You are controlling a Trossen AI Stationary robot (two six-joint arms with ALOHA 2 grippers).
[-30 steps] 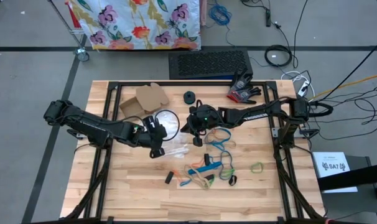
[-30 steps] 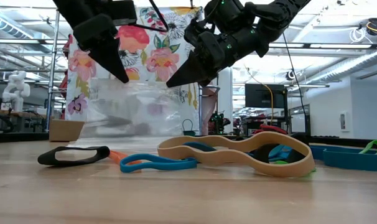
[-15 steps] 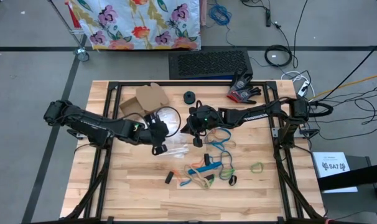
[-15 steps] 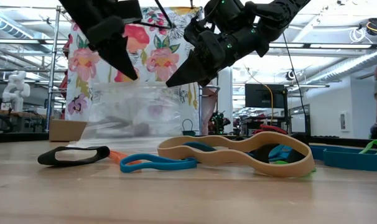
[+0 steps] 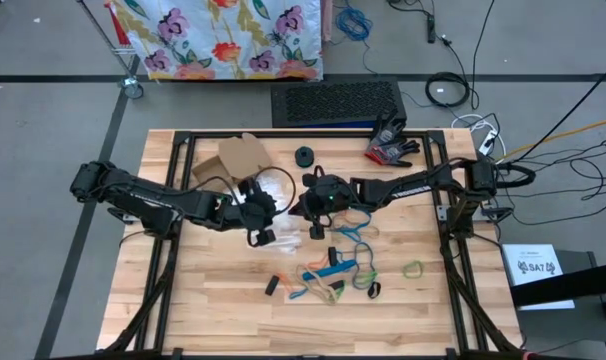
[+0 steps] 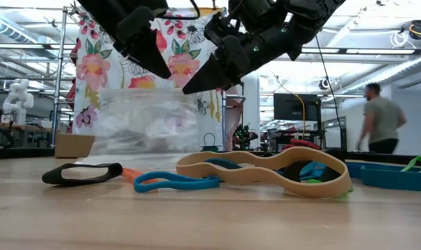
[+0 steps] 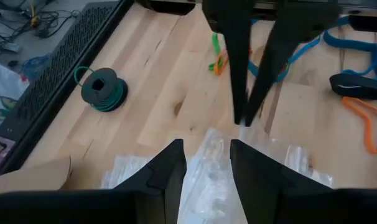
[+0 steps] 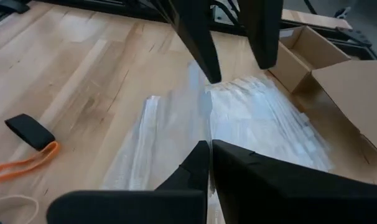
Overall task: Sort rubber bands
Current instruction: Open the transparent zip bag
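Overhead, left pincer [image 5: 263,228] spread above crinkly clear bags [image 5: 280,241]; right pincer [image 5: 316,222] clenched, empty.

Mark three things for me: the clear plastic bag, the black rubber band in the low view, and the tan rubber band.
clear plastic bag [image 6: 151,121], low view, middle of its crinkled front face.
black rubber band [image 6: 82,172], low view, on the loop's near strand.
tan rubber band [image 6: 266,171], low view, on the loop's front strand.

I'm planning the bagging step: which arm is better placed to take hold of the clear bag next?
Probably the left: its tool is open right over the clear bag, while the right tool is shut.
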